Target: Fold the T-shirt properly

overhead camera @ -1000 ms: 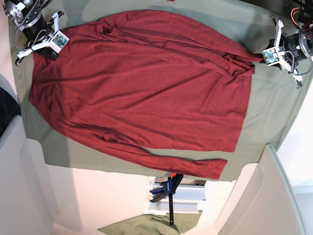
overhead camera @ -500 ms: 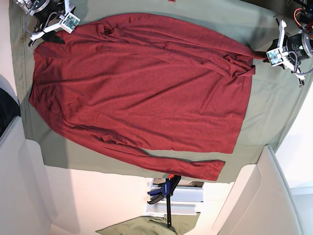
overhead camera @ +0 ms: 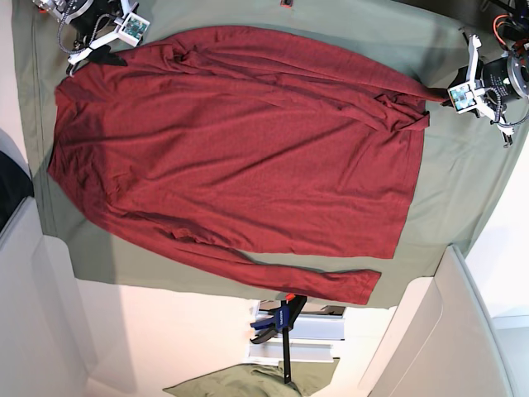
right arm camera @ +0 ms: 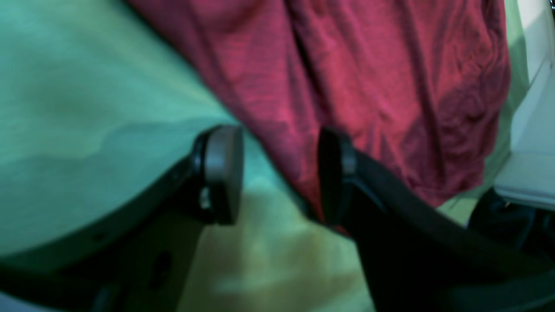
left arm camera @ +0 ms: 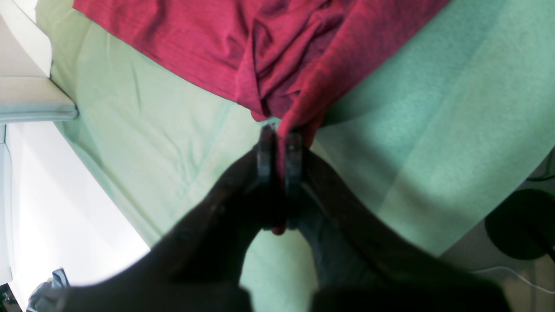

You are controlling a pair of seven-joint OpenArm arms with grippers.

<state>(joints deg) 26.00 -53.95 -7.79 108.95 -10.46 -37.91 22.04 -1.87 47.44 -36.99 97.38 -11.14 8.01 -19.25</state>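
Maroon long-sleeved T-shirt lies spread across the olive-green sheet covering the table, filling most of the base frame, one sleeve trailing along the lower edge toward centre-right. Left gripper, at the right edge of the base frame, has its jaws pressed together on a bunched corner of fabric, so that grip looks secure. Right gripper, at the upper left of the base frame, has its jaws spread wide with the shirt edge running down between them; one pad sits over bare sheet, the other right at the cloth, nothing pinched. My read: the step is securing the second corner before a lift or fold. To do it well, close the right jaws on the shirt edge only, low enough to catch the thin knit but not the sheet under it, and confirm the grip before moving. Then raise both sides together at matched height; a thin soft knit will probably sag and drag if one side leads. The left pinch holds a crumpled wad, so expect wrinkles there unless tension is taken gently. View differences: the base view gives the whole layout and the loose sleeve, but can't resolve either jaw gap. The left wrist view shows cloth actually clamped. The right wrist view is blurred yet clearly shows an open gap around the fabric edge.
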